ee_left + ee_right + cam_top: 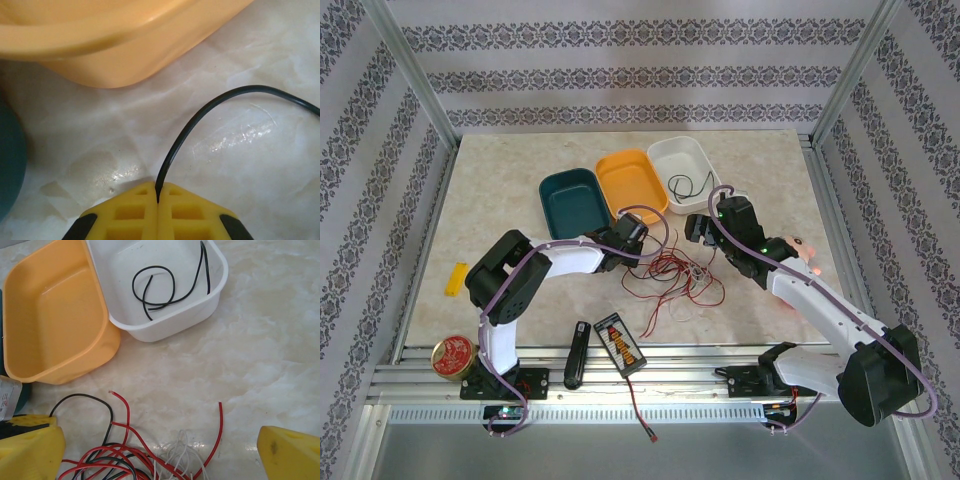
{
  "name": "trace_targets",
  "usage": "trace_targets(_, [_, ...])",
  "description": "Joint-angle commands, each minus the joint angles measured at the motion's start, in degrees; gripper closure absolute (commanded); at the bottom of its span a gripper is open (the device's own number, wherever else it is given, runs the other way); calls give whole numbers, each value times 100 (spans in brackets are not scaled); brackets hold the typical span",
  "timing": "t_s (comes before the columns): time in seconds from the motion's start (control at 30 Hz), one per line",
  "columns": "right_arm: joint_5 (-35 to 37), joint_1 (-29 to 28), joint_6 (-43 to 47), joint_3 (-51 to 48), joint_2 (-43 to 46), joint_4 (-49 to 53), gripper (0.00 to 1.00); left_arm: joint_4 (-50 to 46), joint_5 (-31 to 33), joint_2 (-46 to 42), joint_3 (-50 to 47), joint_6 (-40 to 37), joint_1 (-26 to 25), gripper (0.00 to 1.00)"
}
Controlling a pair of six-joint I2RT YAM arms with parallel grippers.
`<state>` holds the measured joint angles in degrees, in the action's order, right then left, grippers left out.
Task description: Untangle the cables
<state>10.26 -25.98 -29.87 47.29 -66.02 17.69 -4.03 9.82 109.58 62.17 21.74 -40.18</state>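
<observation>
Cables (pixel 672 278) are lying tangled mid-table, nearer than the trays (pixel 630 180). Your left gripper (pixel 158 200) is pinching the black cable (pixel 195 125); your right gripper (pixel 160 447) is gaping. Yanking is risking cinching the red cable (pixel 127 415).

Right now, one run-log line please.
left jaws: shut on black cable | right jaws: open above cable tangle | white tray: second black cable inside

Bare tabletop (pixel 490 210) left of teal tray (pixel 570 200) & right of white tray (pixel 685 165): free. Those two + orange tray (pixel 632 183), side by side, block back-centre. Cable tangle (pixel 675 280) clutters mid. Striped device (pixel 620 342), black tool (pixel 577 355) at front edge.
</observation>
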Motion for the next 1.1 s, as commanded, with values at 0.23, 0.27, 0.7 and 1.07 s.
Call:
trace_targets(0.23, [-455, 153, -91, -197, -18, -325, 2, 432, 63, -1258, -444, -135, -296, 100])
trace_targets(0.27, [-560, 167, -97, -243, -9, -413, 2, 486, 57, -1384, -480, -165, -297, 100])
trace_targets(0.7, [-2756, 321, 490, -615, 99, -1873, 8, 1792, -761, -2504, -1227, -1420, -334, 100])
trace_targets(1.07, [-3435, 317, 412, -428, -505, -2119, 35, 2104, -1148, -2503, -1278, -1476, -332, 100])
